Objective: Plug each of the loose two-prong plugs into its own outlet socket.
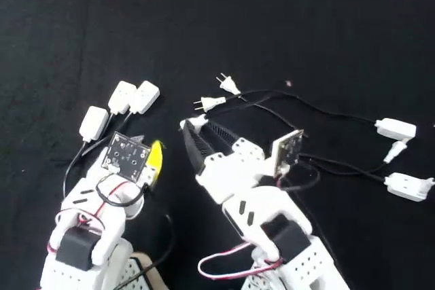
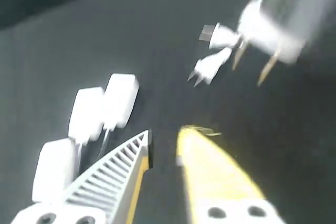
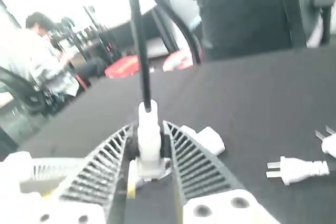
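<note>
**Step in hand:** taking the first plug to a socket; it is not plugged in yet.

**Right arm:** The right gripper [image 3: 149, 129] has its fingers closed on the body of a white held plug [image 3: 148, 150]. The plug's black cable [image 3: 137, 51] runs up and away from it. Seen from the left wrist, the prongs point down and are clear of the table [image 1: 285, 32]. From above, the plug hangs between the sockets and the unplugged pair.

**Left arm:** The left gripper [image 2: 164, 139] has its fingers apart and holds nothing. It sits just beside the socket cluster.

**Task items:**
- Three white sockets lie loose on the table: the near socket [image 1: 94, 123], the middle socket [image 1: 122, 96] and the end socket [image 1: 144, 96]. The last two touch side by side.
- The first loose plug [image 1: 211, 103] and the second loose plug [image 1: 228, 85] lie flat, near each other.

**Next move, as judged:**
- The end socket is closest to the held plug and is the likely target.
- The prongs must be turned to face its slots (which face carries them cannot be told from here), then pushed straight in.
- The sockets are not fixed down, so one may slide under the push. The free left fingers are well placed to steady it.
</note>
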Controlling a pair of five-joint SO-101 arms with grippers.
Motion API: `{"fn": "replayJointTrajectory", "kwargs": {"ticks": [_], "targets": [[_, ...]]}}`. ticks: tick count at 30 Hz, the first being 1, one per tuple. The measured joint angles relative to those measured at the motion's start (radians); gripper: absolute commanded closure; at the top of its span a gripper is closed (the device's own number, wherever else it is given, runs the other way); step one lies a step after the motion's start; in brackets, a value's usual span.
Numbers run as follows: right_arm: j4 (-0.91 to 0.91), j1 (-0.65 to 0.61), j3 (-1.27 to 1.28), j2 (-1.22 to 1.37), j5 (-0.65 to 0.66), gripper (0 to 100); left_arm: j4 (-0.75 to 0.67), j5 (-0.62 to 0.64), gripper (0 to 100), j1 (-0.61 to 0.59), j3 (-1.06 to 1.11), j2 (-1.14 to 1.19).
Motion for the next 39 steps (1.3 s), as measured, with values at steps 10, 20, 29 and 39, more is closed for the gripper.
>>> {"fn": "replayJointTrajectory", "kwargs": {"ticks": [10,20,29,39], "targets": [[0.126,-0.091,0.0,-0.008,-0.003,98.6,-0.16,0.048,89,0.106,0.137,0.006],[0.282,-0.226,-0.08,-0.014,-0.005,98.5,-0.15,0.048,89,0.12,0.146,0.009],[0.408,-0.252,-0.129,-0.014,-0.005,98.5,-0.15,0.048,89,0.006,0.146,0.009],[0.44,-0.252,-0.147,-0.014,0.014,98.5,-0.147,0.048,89,-0.009,0.144,0.009]]}}
